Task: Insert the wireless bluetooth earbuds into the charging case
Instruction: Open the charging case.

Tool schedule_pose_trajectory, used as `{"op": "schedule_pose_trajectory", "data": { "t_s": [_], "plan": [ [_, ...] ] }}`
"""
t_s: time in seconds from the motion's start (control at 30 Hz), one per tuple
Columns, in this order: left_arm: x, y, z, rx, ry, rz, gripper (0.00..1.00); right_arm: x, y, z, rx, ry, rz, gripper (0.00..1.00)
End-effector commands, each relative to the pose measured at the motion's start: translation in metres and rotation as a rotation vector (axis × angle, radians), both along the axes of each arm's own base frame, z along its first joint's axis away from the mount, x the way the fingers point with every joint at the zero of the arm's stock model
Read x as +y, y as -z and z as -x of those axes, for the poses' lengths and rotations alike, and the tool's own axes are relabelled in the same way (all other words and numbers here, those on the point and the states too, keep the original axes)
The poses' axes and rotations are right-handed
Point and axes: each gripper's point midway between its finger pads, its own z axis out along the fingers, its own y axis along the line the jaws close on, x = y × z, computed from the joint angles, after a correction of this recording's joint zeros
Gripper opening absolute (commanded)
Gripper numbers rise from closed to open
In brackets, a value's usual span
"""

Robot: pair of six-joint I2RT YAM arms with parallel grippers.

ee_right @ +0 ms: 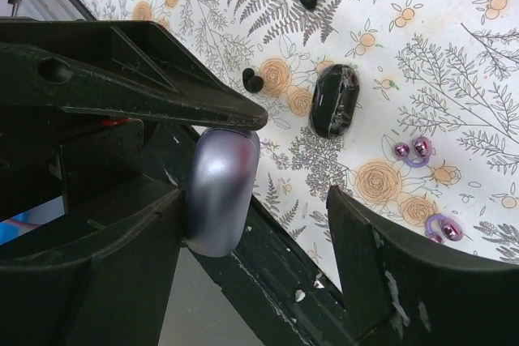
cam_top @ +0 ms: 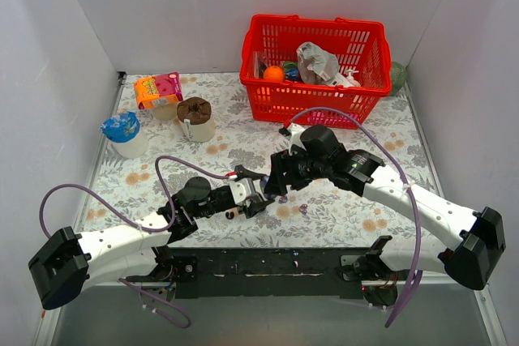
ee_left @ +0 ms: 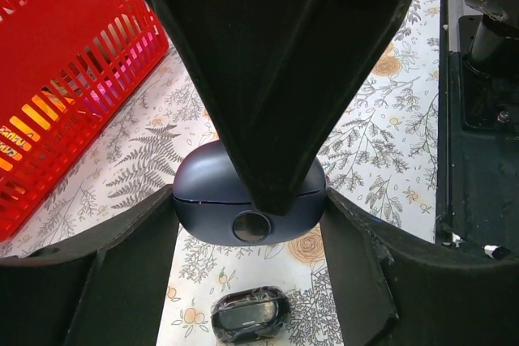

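My left jaws clamp the charging case [ee_left: 203, 192] by its sides — its top hidden behind a right finger [ee_left: 268, 79]. My right jaws stand wide, the case against one side. Four earbuds [ee_right: 412, 151] [ee_right: 443, 229] lie on the worktop [ee_right: 462, 54] — tiny, details unclear.

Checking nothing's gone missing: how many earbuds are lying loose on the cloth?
4 earbuds, all on the floral cloth in the right wrist view: two black, and two purple, one just right of the stubby black piece, the other below it, near the lower right corner. Some cloth is hidden.
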Motion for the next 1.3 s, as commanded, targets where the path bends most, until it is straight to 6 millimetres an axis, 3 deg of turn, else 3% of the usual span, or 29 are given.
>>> {"op": "schedule_pose_trajectory", "data": {
  "t_s": [0.0, 0.53, 1.27],
  "plan": [
    [0.000, -0.019, 0.002, -0.029, 0.011, 0.044, 0.00, 0.008, -0.003, 0.003, 0.011, -0.018, -0.039, 0.75],
    [0.008, -0.019, 0.002, -0.029, -0.021, 0.055, 0.00, -0.008, -0.004, 0.001, -0.012, 0.063, -0.035, 0.70],
    [0.011, -0.015, 0.000, -0.007, -0.041, 0.049, 0.00, -0.013, -0.033, -0.008, -0.081, 0.113, -0.075, 0.70]
  ]
}}
